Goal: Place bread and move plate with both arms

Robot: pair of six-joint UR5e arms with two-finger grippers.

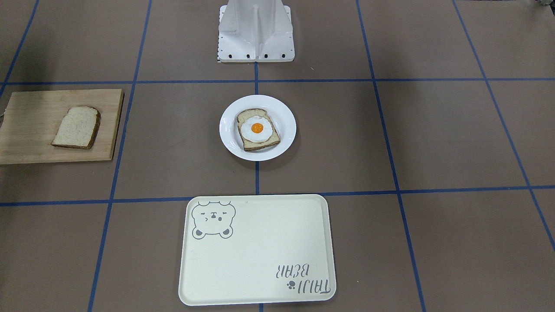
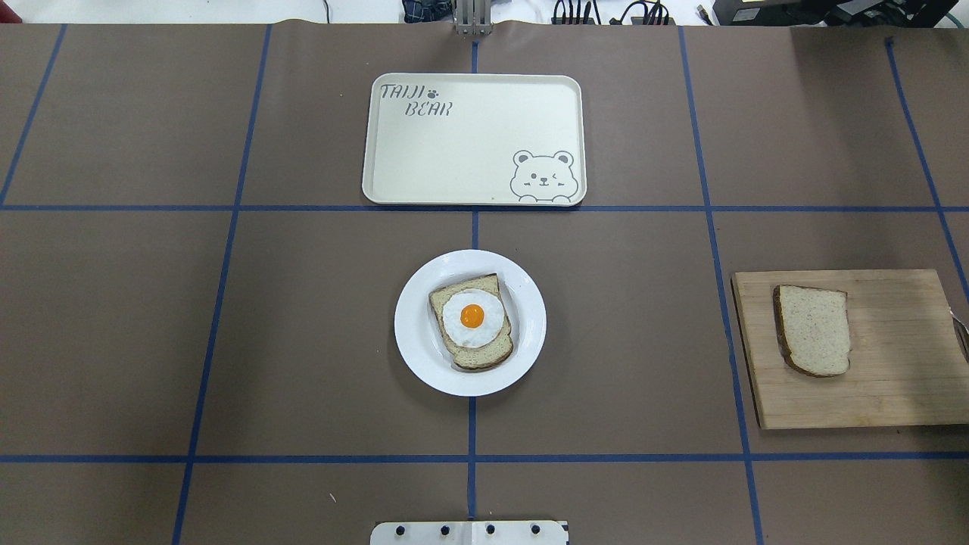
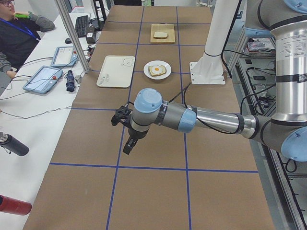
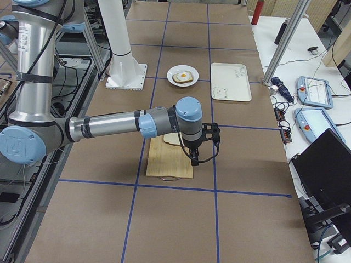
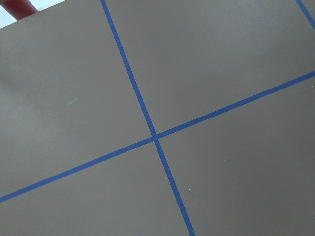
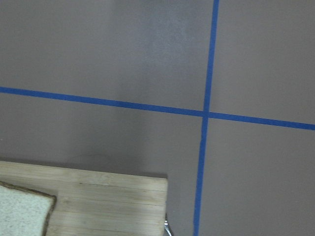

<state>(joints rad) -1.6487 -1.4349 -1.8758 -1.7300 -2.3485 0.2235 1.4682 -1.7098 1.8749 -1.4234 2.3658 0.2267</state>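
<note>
The plain bread (image 1: 76,128) lies on a wooden board at the table's right end; it also shows in the overhead view (image 2: 814,330) and its corner in the right wrist view (image 6: 22,211). The white plate (image 1: 286,130) (image 2: 412,333) stands at the table's middle and bears a slice topped with a fried egg (image 2: 472,318). My left gripper (image 3: 128,147) hangs over bare table far to the left of the plate. My right gripper (image 4: 195,159) hangs above the board's outer end, beside the bread. I cannot tell whether either is open or shut.
The wooden board (image 2: 893,378) lies under the bread. A cream bear tray (image 2: 469,144) lies beyond the plate, across the table from me. The white fixed stand (image 1: 256,43) is at my base. Operators' tablets and bottles sit on a side table (image 3: 43,79).
</note>
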